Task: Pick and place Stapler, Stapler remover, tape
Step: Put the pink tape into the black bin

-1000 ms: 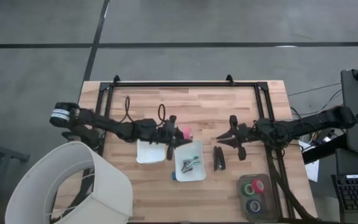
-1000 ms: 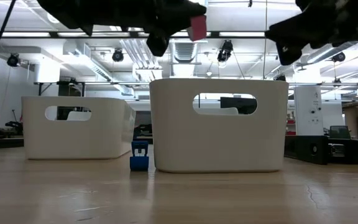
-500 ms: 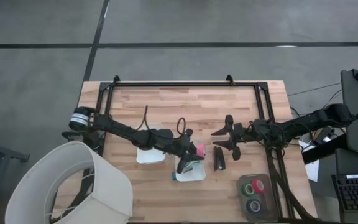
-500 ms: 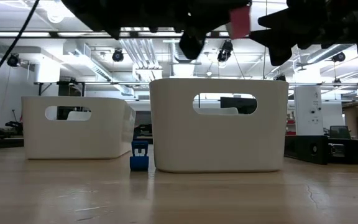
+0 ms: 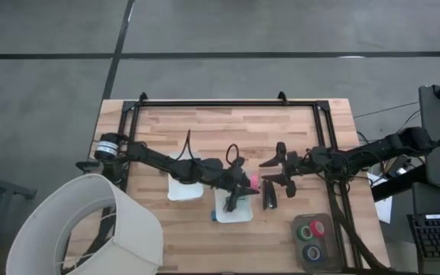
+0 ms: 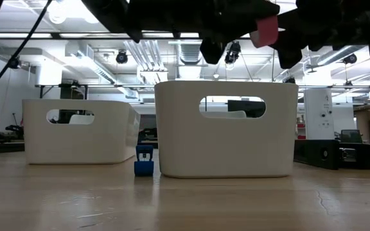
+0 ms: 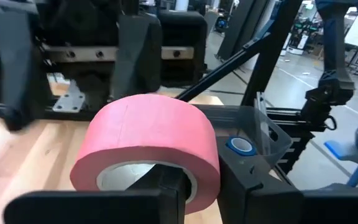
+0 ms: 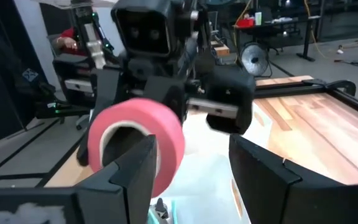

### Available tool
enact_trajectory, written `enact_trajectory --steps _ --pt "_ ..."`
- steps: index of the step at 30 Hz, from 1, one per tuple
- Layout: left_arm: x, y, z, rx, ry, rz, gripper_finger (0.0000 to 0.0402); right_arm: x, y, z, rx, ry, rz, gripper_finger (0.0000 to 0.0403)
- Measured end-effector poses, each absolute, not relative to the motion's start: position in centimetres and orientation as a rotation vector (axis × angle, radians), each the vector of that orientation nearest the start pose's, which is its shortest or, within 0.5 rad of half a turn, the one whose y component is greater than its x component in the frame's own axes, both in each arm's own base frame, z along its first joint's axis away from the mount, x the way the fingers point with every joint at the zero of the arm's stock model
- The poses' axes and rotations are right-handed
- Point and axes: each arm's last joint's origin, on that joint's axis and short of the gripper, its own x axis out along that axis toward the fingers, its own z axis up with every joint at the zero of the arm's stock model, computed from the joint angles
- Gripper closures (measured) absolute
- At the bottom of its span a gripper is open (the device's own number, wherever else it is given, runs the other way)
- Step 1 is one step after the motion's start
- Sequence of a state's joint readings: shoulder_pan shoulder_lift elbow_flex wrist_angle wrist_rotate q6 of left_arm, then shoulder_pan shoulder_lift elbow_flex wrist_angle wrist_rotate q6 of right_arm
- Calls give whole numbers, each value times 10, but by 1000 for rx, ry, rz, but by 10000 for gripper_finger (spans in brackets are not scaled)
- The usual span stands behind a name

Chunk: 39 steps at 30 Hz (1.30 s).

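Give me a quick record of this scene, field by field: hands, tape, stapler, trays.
left hand: shut on pink tape roll, raised above the table
right hand: open, facing the roll
handover: roll near right hand, not gripped by it
stapler: on table beside near white tray
other rolls: red, green and dark in clear container

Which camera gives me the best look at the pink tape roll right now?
The left wrist view: the pink tape roll fills the picture, clamped by the left gripper. Right wrist shows it nearly face-on, low view only an edge, high view just a speck.
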State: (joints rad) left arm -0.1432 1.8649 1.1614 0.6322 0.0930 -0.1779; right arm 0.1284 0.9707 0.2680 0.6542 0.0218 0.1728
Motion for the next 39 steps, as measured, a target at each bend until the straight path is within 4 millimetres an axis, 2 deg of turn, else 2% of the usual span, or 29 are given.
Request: enact_trajectory --steps 8,18,23,33,39 --pt "416 -54 240 -166 76 -197 339 195 25 200 168 79 126 209" --pt "416 -54 241 -169 69 -206 340 204 26 194 168 79 119 217" --pt "416 -55 241 -174 66 -206 334 209 27 194 172 90 118 249" --pt "415 -56 241 -180 63 -203 323 209 27 196 155 83 117 364" --pt "415 -57 241 -190 65 -213 294 207 27 196 147 91 123 369"
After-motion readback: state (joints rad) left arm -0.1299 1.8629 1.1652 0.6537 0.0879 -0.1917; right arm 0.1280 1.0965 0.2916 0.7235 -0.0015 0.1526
